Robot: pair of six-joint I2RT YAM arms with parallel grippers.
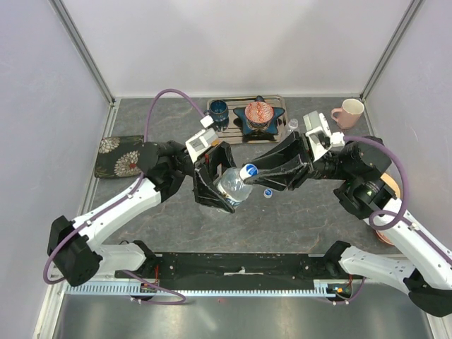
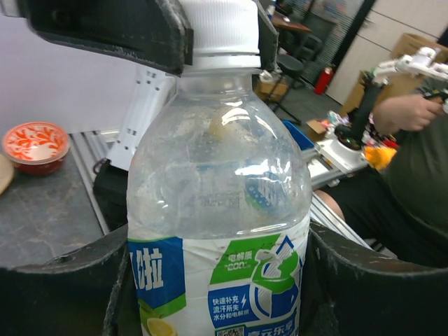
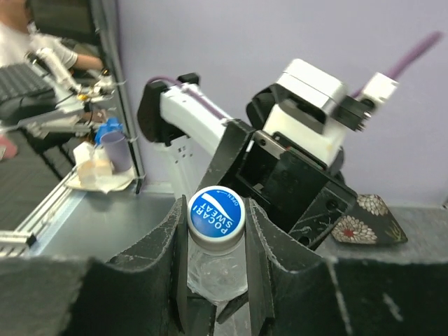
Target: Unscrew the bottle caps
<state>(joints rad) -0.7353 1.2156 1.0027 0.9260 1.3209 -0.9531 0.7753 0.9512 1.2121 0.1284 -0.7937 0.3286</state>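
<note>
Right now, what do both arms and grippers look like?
The left arm and right arm have white links, black joints and a looping purple cable each. The left gripper and right gripper have broad black fingers below white boxy wrist modules.

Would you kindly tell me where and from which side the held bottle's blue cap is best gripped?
Grip the blue cap by its round side wall, fingers on opposite sides, coming end-on along the neck: the water bottle, clamped in the left gripper, points it at the right gripper, shut on it.
</note>
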